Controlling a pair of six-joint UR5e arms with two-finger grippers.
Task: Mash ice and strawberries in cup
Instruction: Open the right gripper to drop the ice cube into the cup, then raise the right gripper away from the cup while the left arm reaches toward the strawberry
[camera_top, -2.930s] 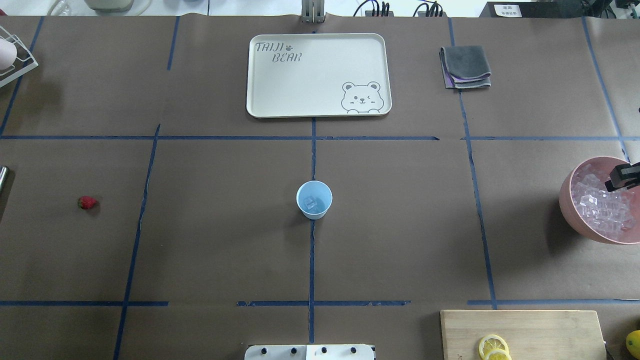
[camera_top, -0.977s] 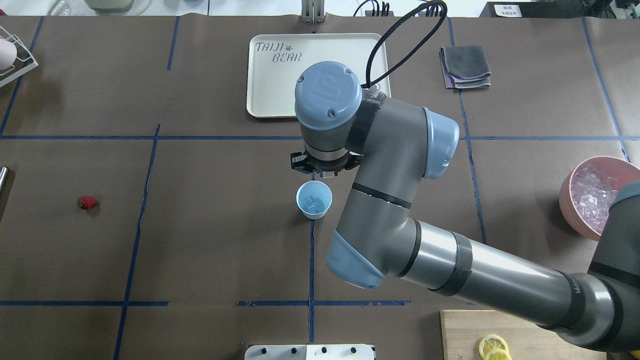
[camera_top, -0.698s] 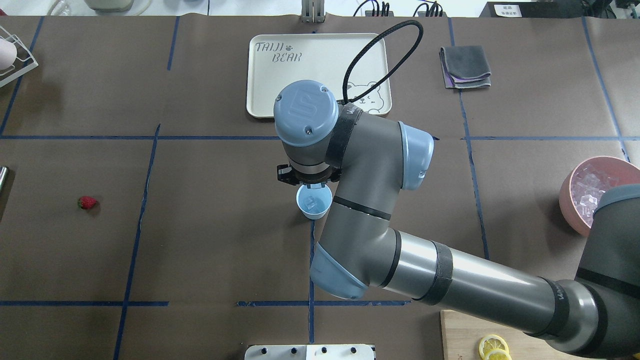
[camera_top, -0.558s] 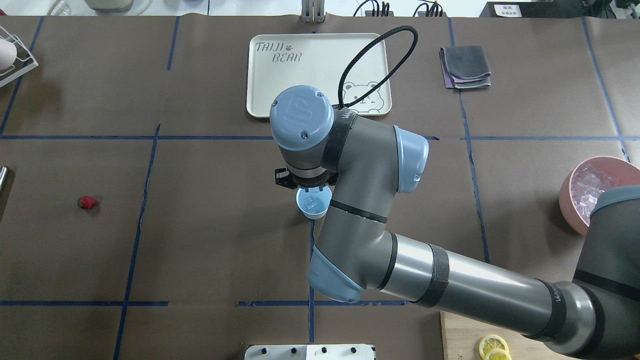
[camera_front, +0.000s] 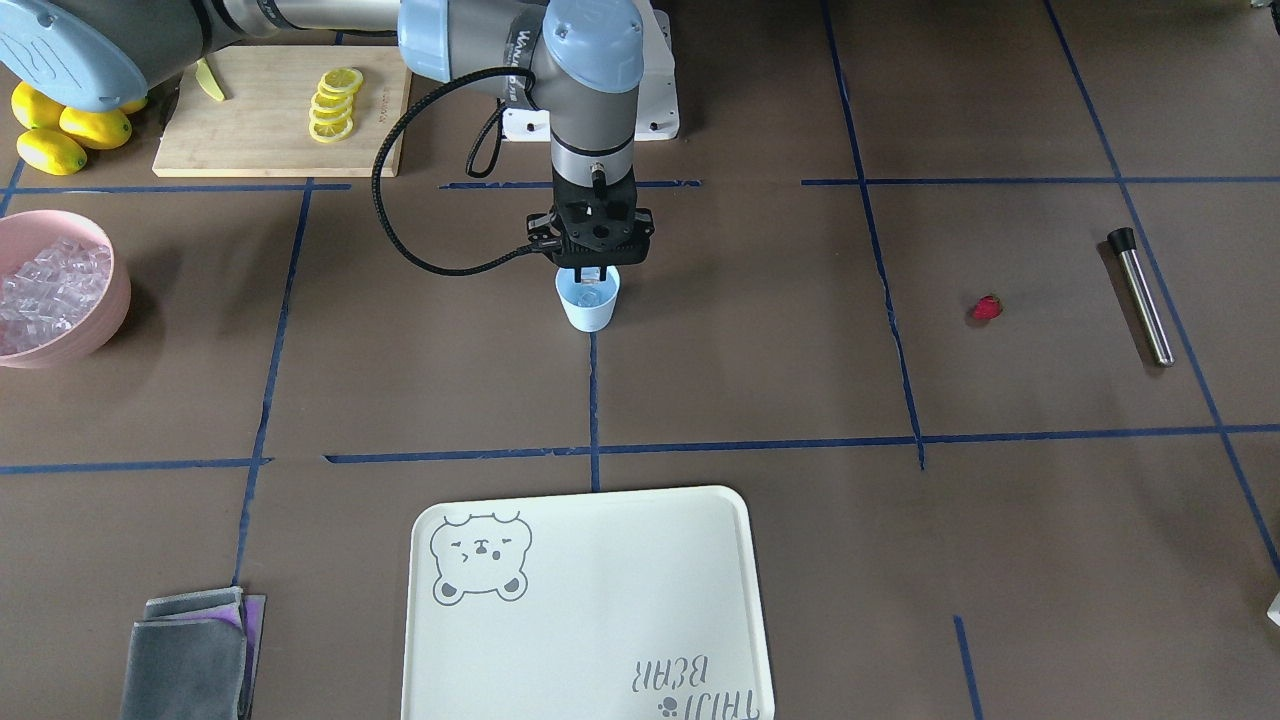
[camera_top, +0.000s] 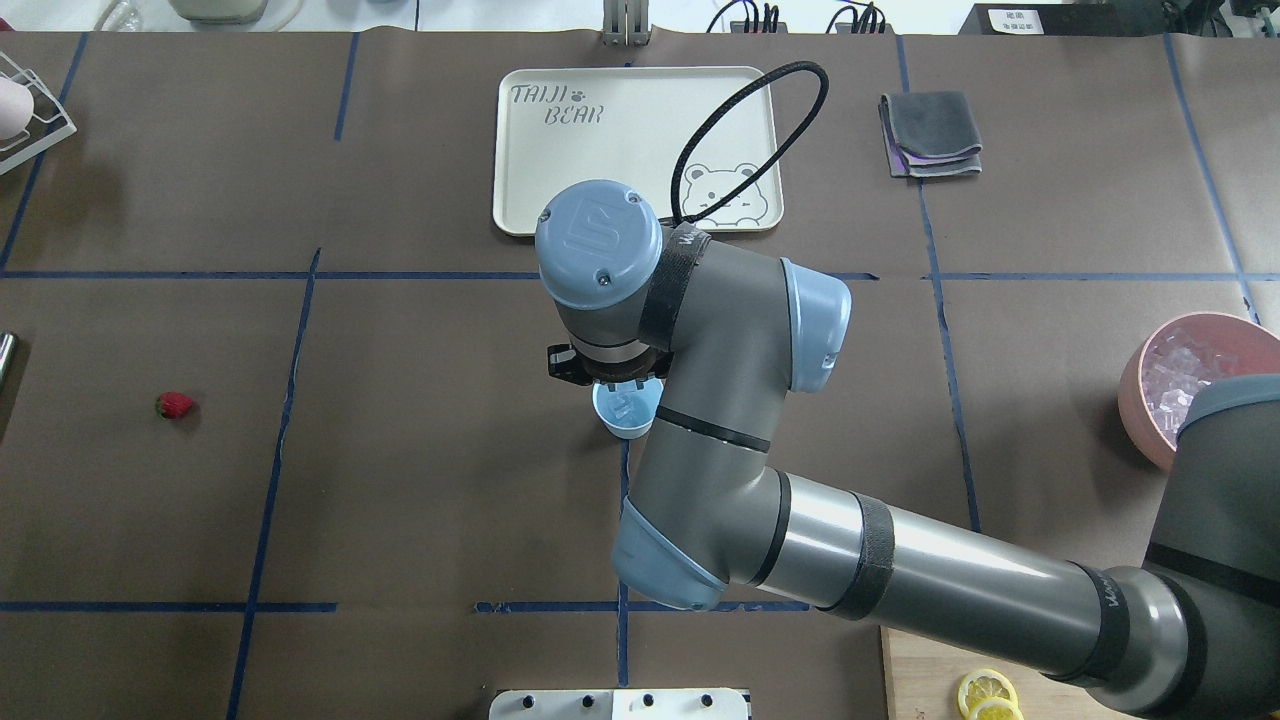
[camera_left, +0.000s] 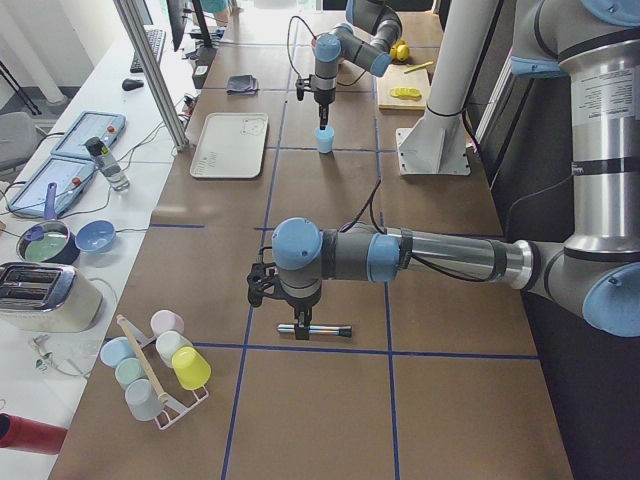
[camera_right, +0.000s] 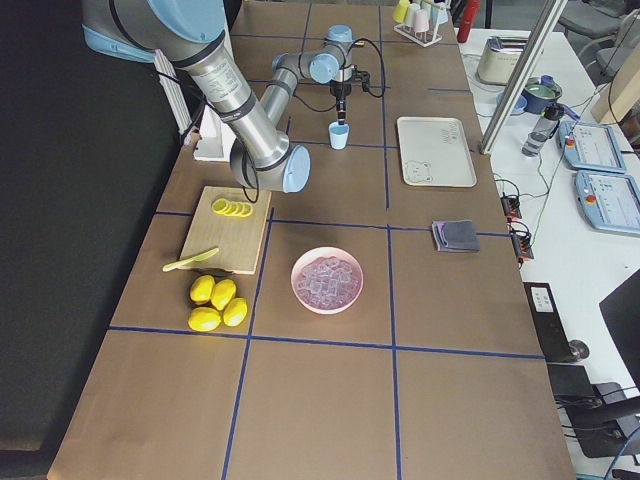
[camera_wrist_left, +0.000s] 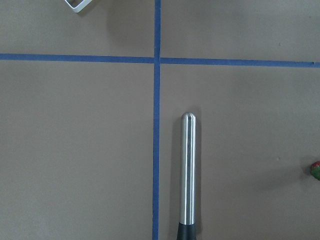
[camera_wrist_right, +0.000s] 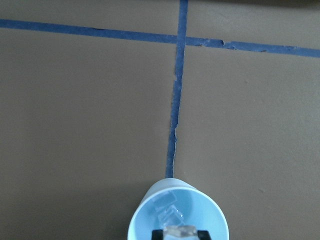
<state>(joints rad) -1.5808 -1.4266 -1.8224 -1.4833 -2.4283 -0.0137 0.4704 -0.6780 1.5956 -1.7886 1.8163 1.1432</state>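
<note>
Having swung in from the pink ice bowl, we hold our right gripper pinched on an ice cube over the blue cup, so another cube can drop; the strawberry lies well apart.

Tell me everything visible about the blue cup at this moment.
The cup is small, pale blue, handleless and tapered, plastic by its look, with a round rim. It stands upright mid-table on the brown paper, over a blue tape line. Clear ice cubes lie inside. The right hand hangs just above its mouth, pinching an ice cube; contact with the rim cannot be told.
</note>
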